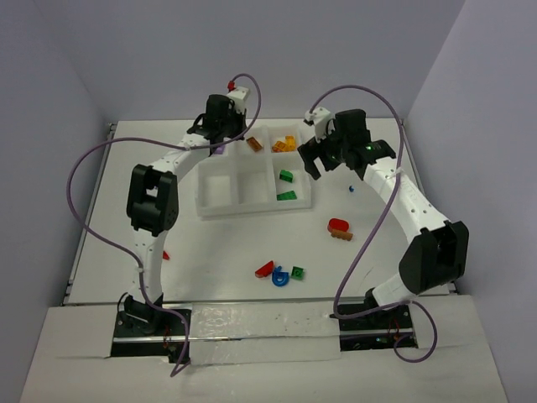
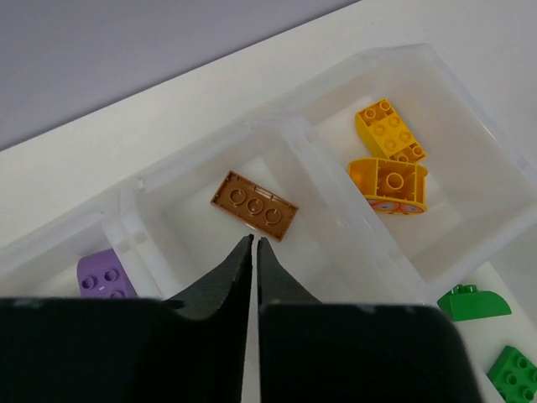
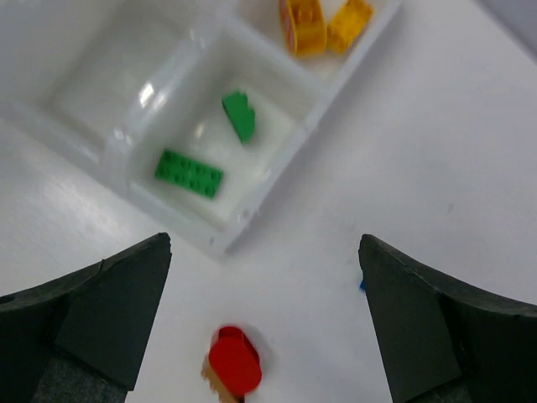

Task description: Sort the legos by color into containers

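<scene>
The white tray (image 1: 252, 210) holds the containers in two rows. My left gripper (image 1: 220, 141) (image 2: 253, 242) hangs shut and holds nothing, just above the back middle compartment, where a brown-orange brick (image 2: 253, 204) lies. A purple brick (image 2: 106, 274) sits in the compartment to its left. Two yellow pieces (image 2: 388, 185) lie in the back right one, and two green pieces (image 3: 189, 173) in the front right one. My right gripper (image 1: 321, 164) (image 3: 264, 243) is open wide above the table, right of the tray. Below it, a red piece on a tan brick (image 3: 235, 359) lies loose.
A red curved piece (image 1: 264, 269), a blue piece (image 1: 280, 278) and a green brick (image 1: 298, 273) lie near the front. A small blue bit (image 1: 351, 190) sits right of the tray. A red piece (image 1: 165, 255) lies by the left arm. Walls enclose the table.
</scene>
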Controlling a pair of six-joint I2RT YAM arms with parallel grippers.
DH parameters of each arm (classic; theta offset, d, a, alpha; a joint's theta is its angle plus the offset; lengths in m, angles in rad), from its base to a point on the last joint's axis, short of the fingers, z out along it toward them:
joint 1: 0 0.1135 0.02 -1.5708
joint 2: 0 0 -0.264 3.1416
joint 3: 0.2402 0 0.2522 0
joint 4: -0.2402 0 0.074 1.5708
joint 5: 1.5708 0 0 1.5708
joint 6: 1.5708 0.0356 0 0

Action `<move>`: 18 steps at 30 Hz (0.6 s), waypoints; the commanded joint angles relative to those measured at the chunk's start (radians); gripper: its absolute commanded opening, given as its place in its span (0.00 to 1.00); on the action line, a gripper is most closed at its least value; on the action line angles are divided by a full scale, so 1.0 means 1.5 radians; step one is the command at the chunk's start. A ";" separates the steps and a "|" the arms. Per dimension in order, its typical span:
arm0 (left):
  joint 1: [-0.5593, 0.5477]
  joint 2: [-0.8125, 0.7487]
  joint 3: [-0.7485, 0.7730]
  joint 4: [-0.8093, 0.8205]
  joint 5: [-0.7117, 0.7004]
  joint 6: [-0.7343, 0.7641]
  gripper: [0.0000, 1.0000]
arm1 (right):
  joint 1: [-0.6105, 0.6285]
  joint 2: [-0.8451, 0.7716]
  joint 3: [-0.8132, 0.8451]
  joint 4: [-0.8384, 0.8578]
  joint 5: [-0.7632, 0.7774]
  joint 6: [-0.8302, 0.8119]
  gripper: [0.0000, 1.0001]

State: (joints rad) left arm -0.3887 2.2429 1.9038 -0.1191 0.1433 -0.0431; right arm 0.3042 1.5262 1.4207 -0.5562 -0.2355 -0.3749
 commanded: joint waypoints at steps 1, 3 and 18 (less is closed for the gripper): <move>-0.002 -0.022 0.000 0.017 0.000 -0.005 0.24 | -0.036 -0.050 -0.084 -0.087 -0.006 -0.047 1.00; -0.002 -0.044 -0.009 0.027 0.009 -0.008 0.40 | -0.046 -0.078 -0.121 -0.097 -0.006 -0.074 0.99; 0.005 -0.262 -0.106 0.001 0.105 0.005 0.67 | -0.100 -0.100 -0.241 -0.279 0.004 -0.259 0.85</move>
State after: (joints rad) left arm -0.3889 1.9556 1.7937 -0.1243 0.2538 -0.0377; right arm 0.1645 1.3817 1.0760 -0.8953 -0.2309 -0.6878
